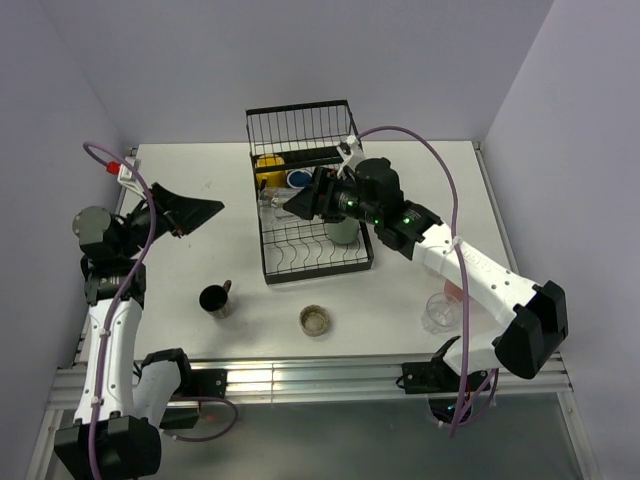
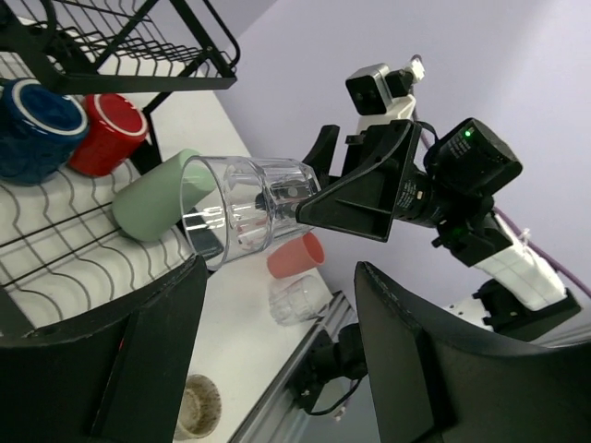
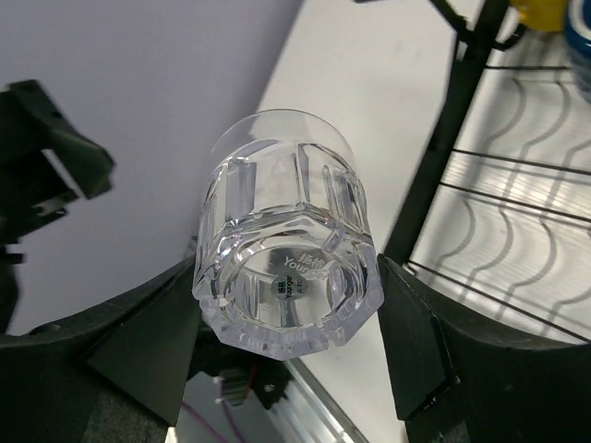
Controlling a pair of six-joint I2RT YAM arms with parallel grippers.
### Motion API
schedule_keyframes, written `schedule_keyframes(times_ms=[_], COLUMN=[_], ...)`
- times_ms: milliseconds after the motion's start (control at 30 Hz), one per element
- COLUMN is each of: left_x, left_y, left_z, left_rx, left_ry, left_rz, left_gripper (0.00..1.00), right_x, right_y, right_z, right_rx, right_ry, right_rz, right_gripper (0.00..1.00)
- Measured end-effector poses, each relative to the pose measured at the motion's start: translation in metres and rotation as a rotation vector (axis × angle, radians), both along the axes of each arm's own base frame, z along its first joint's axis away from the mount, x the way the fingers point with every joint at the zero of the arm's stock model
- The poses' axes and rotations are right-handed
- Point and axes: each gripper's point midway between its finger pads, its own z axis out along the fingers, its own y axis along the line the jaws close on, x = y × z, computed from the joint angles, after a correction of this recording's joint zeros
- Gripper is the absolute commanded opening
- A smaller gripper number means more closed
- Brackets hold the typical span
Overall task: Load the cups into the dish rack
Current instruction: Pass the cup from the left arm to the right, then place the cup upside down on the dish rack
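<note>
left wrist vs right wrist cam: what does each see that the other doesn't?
Left wrist only: red mug and green tumbler in the dish rack; pink tumbler on the table.
Right wrist only: the sticker on the held glass's base, and a yellow mug at the frame edge.
Both: the clear glass in the right pincer, plus rack wires.

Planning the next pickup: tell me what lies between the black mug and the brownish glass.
Top view: only bare table between black mug and brownish glass.

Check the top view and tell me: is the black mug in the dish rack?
No, the black mug stands on the table, in front of the dish rack and apart from it.
</note>
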Motion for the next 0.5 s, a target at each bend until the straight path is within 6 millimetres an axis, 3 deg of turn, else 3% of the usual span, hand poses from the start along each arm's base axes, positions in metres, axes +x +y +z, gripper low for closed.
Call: schedule_keyframes(times_ms=[500], left_x=[0.018], left_y=[0.032], left_z=[-0.024], left_rx=[0.155], left_ry=[0.105], left_rz=[0.254], left_gripper=[0.71], right_x=[0.02], right_y=[-0.036], right_z=[-0.032], right_rx=[-0.261], right_ry=[0.01], right_rz=[-0.139], right_gripper=[0.0])
